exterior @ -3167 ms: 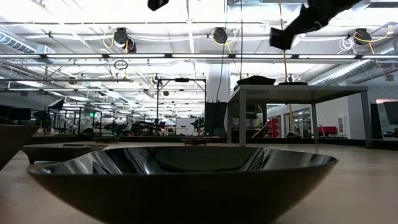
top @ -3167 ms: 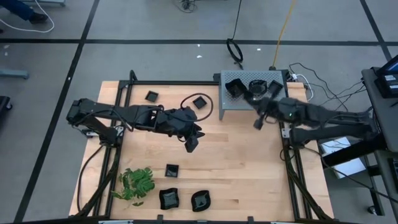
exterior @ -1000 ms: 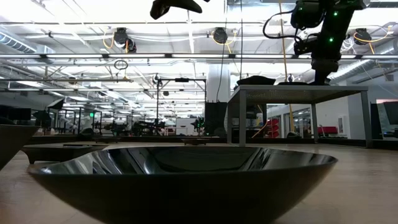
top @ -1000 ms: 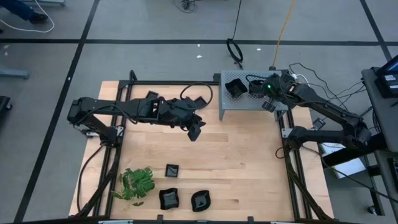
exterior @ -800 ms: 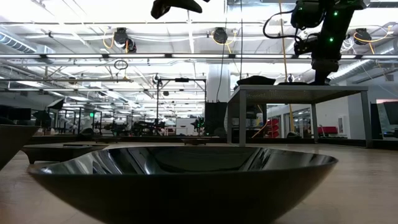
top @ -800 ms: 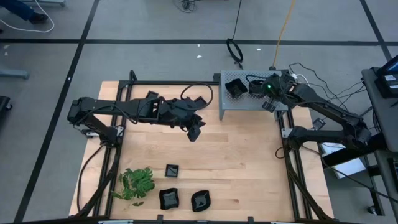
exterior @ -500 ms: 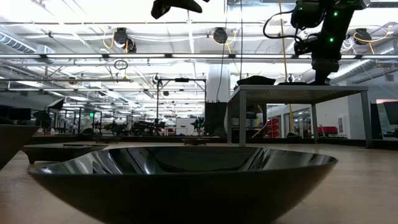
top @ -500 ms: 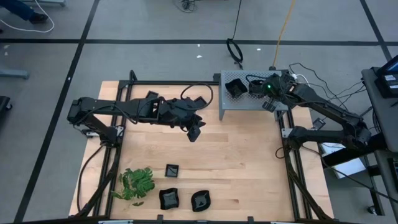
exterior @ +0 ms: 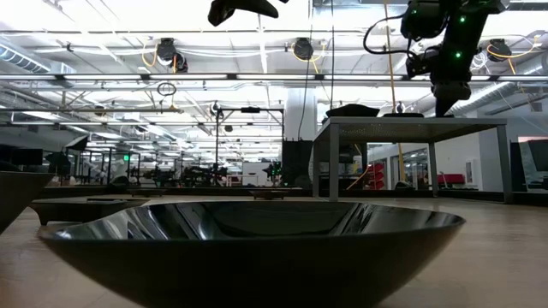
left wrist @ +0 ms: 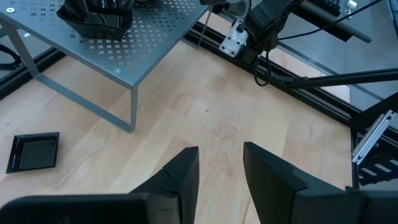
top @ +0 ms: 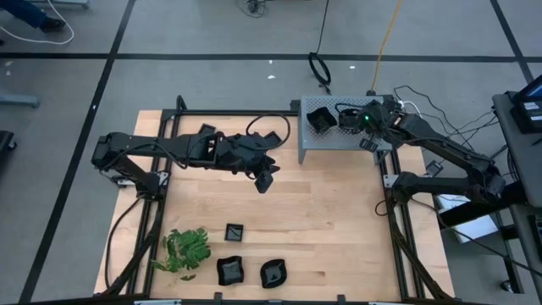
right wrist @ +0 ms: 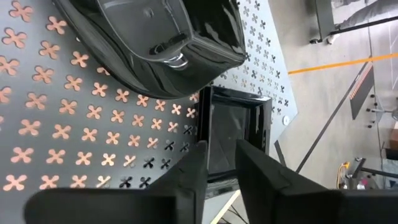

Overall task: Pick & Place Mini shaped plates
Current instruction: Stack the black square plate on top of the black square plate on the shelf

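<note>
Atop the perforated grey box (top: pixel 343 129), the right tool (right wrist: pixel 219 163) had just parted its fingers around a small square plate (right wrist: pixel 235 134), which lay beneath its tips beside a larger glossy dish (right wrist: pixel 152 43); that plate looked delivered. Over the bench (top: pixel 322 212), the left tool (left wrist: pixel 219 168) hovered spread and empty, another square plate (left wrist: pixel 34 152) off to its side. No writing was readable.

A green leafy sprig (top: pixel 186 250) lay near the wooden table's (top: pixel 322 220) front left corner; a grey perforated metal box (top: pixel 339 140) stood at the far right; black and yellow cables (top: pixel 356 47) trailed over the grey floor (top: pixel 212 34) beyond.
</note>
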You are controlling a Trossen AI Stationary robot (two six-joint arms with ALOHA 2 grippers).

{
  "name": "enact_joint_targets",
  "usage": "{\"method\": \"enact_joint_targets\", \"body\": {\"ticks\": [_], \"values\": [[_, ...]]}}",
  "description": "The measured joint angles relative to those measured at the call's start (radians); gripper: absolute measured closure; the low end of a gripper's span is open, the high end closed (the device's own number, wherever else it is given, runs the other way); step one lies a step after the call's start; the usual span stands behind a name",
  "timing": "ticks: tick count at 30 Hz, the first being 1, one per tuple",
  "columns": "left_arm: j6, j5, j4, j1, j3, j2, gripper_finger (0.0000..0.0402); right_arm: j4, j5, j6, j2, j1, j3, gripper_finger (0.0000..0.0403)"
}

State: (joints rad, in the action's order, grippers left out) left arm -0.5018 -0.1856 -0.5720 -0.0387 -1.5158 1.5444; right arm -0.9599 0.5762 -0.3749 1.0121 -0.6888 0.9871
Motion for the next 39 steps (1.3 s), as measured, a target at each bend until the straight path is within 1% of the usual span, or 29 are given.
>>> {"method": "enact_joint_targets", "body": {"ticks": [5,9,10,12,14,18,20,21,23,26,29,33,36,39], "values": [[0.0,0.0,0.0,0.0,0.0,0.0,0.0275,0.009,-0.001,-0.012,-0.027,0.005,0.0,0.0305],[0.0,0.0,0.0,0.0,0.0,0.0,0.0275,0.012,-0.009,0.0,-0.082,0.028,0.0,0.0301],[0.0,0.0,0.0,0.0,0.0,0.0,0.0275,0.012,-0.032,0.008,-0.099,0.035,0.0,0.0301],[0.0,0.0,0.0,0.0,0.0,0.0,0.0275,0.015,-0.111,0.035,-0.136,0.049,0.0,0.0303],[0.0,0.0,0.0,0.0,0.0,0.0,0.0275,0.032,-0.216,0.068,-0.173,0.06,0.0,0.0306],[0.0,-0.002,0.0,0.0,0.0,0.0,0.0275,0.113,-0.471,0.148,-0.228,0.079,0.0,0.0314],[0.001,-0.024,-0.001,0.0,0.0,0.0,0.0275,0.166,-0.581,0.171,-0.241,0.088,0.0,0.0317],[0.001,-0.038,-0.002,0.0,0.0,0.0,0.0275,0.193,-0.625,0.177,-0.242,0.093,0.0,0.0318],[0.002,-0.071,-0.005,0.0,0.0,0.0,0.0275,0.239,-0.675,0.18,-0.241,0.105,0.0,0.0318],[0.019,-0.114,-0.018,0.0,0.0,0.0,0.0275,0.291,-0.682,0.161,-0.231,0.122,0.0,0.0318],[0.065,-0.123,-0.055,0.0,0.0,0.0,0.0275,0.327,-0.68,0.107,-0.219,0.128,0.0,0.0319],[0.076,-0.132,-0.18,0.0,0.0,0.0,0.0275,0.382,-0.675,0.035,-0.212,0.128,0.0,0.0319],[-0.008,-0.163,-0.306,0.0,0.0,0.0,0.0275,0.429,-0.674,0.005,-0.215,0.128,0.0,0.0321],[-0.155,-0.231,-0.455,0.002,0.0,0.0,0.0275,0.462,-0.675,-0.012,-0.218,0.128,0.0,0.0321]]}}
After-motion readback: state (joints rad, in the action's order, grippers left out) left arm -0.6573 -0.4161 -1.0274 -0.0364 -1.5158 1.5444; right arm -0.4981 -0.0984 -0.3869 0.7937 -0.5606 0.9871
